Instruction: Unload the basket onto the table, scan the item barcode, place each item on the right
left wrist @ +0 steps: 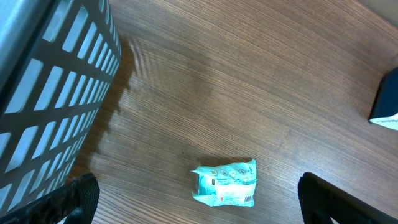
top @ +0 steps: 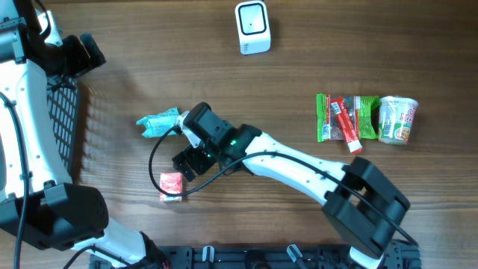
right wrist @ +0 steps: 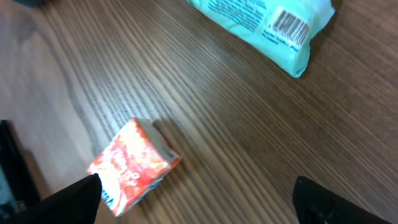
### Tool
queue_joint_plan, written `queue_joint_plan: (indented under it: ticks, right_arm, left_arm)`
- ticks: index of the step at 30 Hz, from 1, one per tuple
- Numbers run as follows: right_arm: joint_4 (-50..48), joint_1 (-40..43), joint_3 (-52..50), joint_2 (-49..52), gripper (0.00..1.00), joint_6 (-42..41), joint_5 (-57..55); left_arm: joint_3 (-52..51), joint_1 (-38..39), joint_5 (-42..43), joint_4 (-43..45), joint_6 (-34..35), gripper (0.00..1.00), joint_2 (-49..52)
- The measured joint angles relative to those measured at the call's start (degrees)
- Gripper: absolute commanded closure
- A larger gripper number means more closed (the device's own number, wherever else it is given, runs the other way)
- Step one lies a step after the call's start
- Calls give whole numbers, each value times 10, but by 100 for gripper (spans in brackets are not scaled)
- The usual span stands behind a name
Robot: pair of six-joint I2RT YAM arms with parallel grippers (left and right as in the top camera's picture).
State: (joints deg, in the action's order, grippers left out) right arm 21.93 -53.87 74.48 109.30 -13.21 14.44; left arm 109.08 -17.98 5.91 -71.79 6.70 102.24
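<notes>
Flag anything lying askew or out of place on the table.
Nothing spilled or damaged. The small red box and teal packet lie scattered mid-table, apart from the tidy row of snacks.

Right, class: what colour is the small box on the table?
The small box is red with white markings, clearest in the right wrist view.

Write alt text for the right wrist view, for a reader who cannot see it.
A small red box lies on a wooden table, just ahead of the open right tool. Farther off, at the top edge, a teal packet lies with its barcode facing up.
</notes>
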Motion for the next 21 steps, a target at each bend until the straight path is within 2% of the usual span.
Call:
queue_joint_plan:
  ticks: [8, 15, 17, 19, 21]
  right_arm:
    - [-42, -36, -1, 11, 2, -11, -2]
    - [-90, -99, -1, 30, 0, 31, -43]
    - [-93, -106, -1, 59, 1, 46, -45]
    - [-94, -112, -1, 78, 7, 58, -47]
    - [-90, -112, -1, 78, 7, 60, -63]
  left_arm:
    - [0, 0, 0, 0, 0, 0, 0]
    - [0, 0, 0, 0, 0, 0, 0]
    - [0, 0, 0, 0, 0, 0, 0]
    - [0, 0, 0, 0, 0, 0, 0]
    - [0, 0, 0, 0, 0, 0, 0]
